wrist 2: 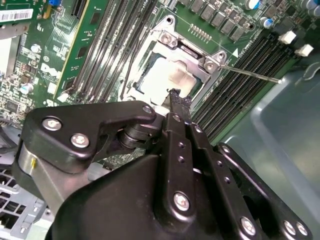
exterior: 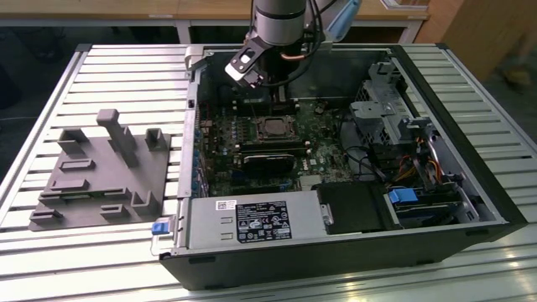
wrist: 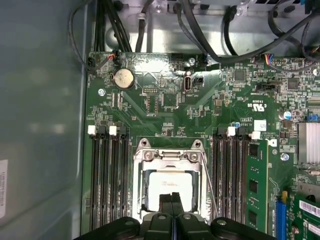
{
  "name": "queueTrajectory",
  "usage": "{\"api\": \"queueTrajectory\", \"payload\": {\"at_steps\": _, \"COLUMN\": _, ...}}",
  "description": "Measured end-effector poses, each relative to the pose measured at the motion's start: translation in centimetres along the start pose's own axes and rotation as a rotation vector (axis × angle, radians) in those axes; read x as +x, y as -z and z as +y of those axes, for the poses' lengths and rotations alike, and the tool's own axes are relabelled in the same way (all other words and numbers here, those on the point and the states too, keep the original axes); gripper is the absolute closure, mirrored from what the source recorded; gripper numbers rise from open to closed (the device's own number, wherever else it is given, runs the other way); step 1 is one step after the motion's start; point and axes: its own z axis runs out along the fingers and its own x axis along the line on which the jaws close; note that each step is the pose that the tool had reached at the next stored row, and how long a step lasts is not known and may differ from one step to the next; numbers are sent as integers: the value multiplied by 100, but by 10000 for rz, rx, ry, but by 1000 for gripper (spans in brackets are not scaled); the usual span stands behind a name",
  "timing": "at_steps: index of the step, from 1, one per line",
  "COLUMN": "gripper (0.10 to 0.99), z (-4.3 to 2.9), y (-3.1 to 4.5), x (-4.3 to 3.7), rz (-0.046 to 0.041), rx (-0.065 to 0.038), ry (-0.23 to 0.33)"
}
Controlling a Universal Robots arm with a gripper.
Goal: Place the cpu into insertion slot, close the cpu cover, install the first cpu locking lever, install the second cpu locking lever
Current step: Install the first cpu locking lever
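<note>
The cpu (wrist: pixel 169 184) lies flat in the insertion slot (exterior: pixel 273 128) on the green motherboard, its pale face showing through the window of the cpu cover (wrist: pixel 146 176). The silver cpu cover (wrist 2: pixel 172 52) lies down over the chip. One thin wire locking lever (wrist 2: pixel 250 73) stands out sideways from the socket corner, unlatched; it also shows as a slanted rod, the lever (wrist: pixel 209 186). My gripper (wrist: pixel 171 196) hovers just above the socket's edge with both black fingers pressed together and nothing between them. In the second wrist view the gripper (wrist 2: pixel 175 95) tip points at the cover's rim.
The open case sits on a slatted table with a grey fixture block (exterior: pixel 100 170) at the exterior view's left. A grey power supply (exterior: pixel 251 221), black heatsink (exterior: pixel 268 160), drive cage (exterior: pixel 390 104) and cables crowd the case. Memory slots (wrist: pixel 107 175) flank the socket on both sides.
</note>
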Motion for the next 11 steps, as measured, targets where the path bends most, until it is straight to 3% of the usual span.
{"api": "queueTrajectory", "payload": {"at_steps": 11, "gripper": 980, "z": 13, "y": 272, "x": 0, "rz": -1, "rx": 19, "ry": 0}}
